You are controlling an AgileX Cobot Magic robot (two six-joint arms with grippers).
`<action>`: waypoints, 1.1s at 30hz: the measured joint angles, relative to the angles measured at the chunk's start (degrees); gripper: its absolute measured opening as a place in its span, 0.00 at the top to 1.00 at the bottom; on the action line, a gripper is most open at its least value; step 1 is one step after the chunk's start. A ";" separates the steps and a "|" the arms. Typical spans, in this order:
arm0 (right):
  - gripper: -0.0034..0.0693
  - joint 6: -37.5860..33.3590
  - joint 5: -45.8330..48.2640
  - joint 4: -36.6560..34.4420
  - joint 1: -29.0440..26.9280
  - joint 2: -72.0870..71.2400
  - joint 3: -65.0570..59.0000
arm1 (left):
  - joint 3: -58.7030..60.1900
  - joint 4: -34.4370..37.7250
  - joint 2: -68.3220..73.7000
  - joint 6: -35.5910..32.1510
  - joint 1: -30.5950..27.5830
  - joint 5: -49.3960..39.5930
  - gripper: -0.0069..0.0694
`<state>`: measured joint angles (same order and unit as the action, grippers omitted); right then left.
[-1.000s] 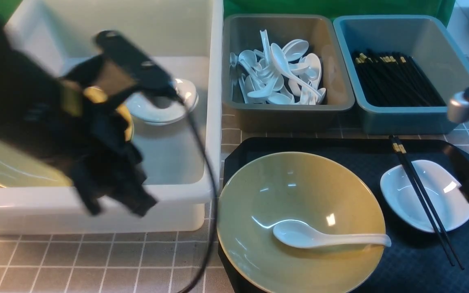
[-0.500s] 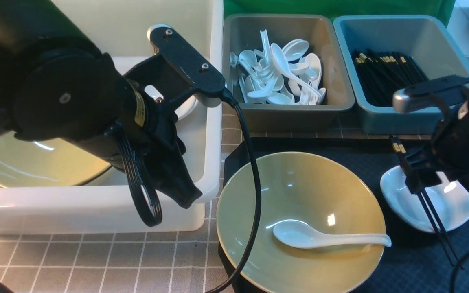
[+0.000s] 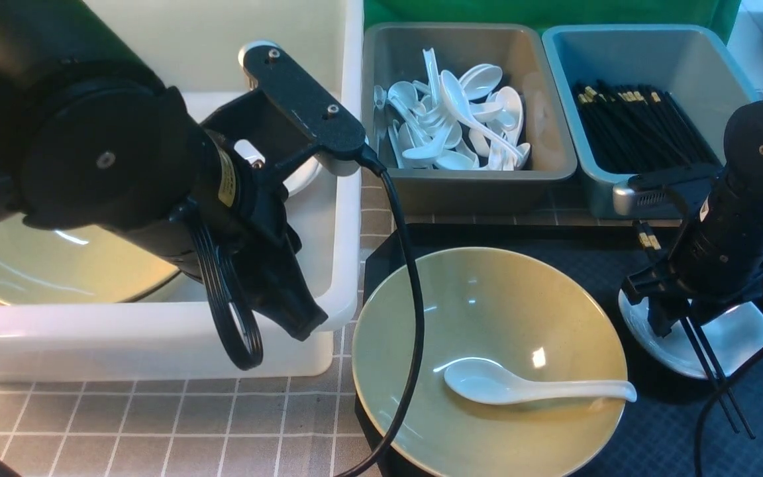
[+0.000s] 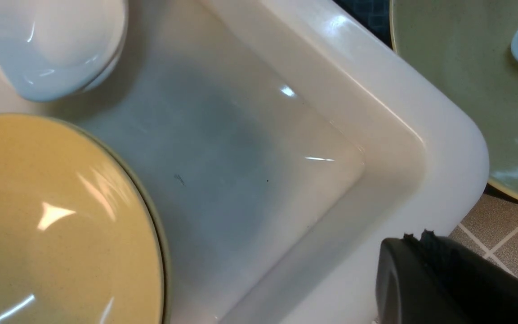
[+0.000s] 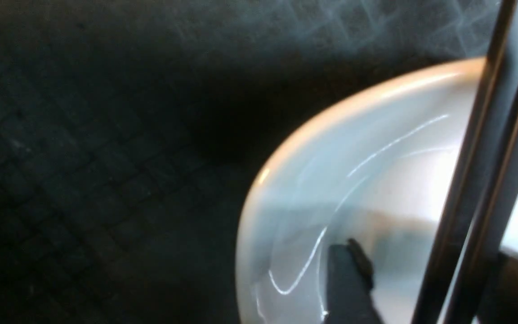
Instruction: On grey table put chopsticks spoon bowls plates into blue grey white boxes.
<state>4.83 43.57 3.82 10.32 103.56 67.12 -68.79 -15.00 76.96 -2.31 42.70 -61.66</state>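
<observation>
My right hand point(image 3: 676, 321) is open, astride the chopsticks point(image 3: 719, 384) lying across the plate point(image 3: 746, 334). Risk: closing off-centre, I roll one stick free or tip the plate. My left hand point(image 3: 299, 318) is closed.

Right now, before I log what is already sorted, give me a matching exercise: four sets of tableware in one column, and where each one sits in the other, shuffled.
Things:
1. single spoon
2. pair of chopsticks
3. heap of spoons
4. bundle of chopsticks

Places:
A. in the grey box
B. over the white plate
C. in the blue box
D. in the bowl on the tray

Pairs: 1-D, 2-B, 3-A, 4-C
</observation>
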 joint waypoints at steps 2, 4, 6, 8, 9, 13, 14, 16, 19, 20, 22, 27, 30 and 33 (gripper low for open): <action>0.58 0.00 0.21 0.05 0.00 0.00 0.05 | 0.00 0.00 0.00 0.00 0.00 0.00 0.92; 0.68 0.00 1.16 0.06 0.00 0.00 0.11 | 0.00 0.00 0.00 0.00 0.00 0.00 0.92; 0.75 0.00 2.22 0.06 0.00 0.00 0.11 | 0.00 0.00 0.00 0.00 0.00 0.00 0.92; 0.80 0.05 3.36 0.12 0.00 -0.08 0.11 | 0.00 0.00 0.00 0.00 0.00 0.00 0.92; 0.80 0.05 4.03 0.12 0.00 -0.33 0.11 | 0.00 0.00 0.00 0.00 0.00 0.00 0.92; 0.80 0.00 5.68 0.12 0.00 -3.19 0.11 | 0.00 0.00 0.00 0.00 0.00 -0.18 0.92; 0.80 -0.06 5.97 0.12 0.00 -4.34 0.11 | 0.00 0.00 0.00 0.00 0.00 -0.38 0.92; 0.80 -0.52 6.68 0.12 0.00 -6.09 0.11 | 0.00 0.02 0.00 0.00 0.00 -0.50 0.92; 0.80 -2.28 7.59 0.12 0.00 -10.98 0.34 | 0.00 1.24 0.00 0.00 0.00 -0.21 0.92; 0.80 -2.71 7.59 0.12 0.00 -11.82 0.89 | 0.00 1.78 0.00 0.00 0.00 0.46 0.92; 0.80 -3.03 7.43 0.12 0.00 -12.51 2.08 | 0.00 2.39 0.08 0.00 0.00 1.97 0.92; 0.80 -3.28 3.99 0.34 -0.77 -11.96 10.67 | -0.31 3.52 2.68 -0.05 0.00 15.64 0.92; 0.80 -2.92 0.36 0.40 -1.96 -9.46 17.23 | -2.78 3.52 6.13 -0.05 0.00 23.90 0.92; 0.80 -1.62 -3.57 0.52 -3.05 -6.02 22.75 | -7.12 3.45 10.18 -0.05 0.00 28.76 0.92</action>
<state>3.21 40.00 4.35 7.27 97.54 89.88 -75.91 -11.55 87.14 -2.37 42.70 -32.90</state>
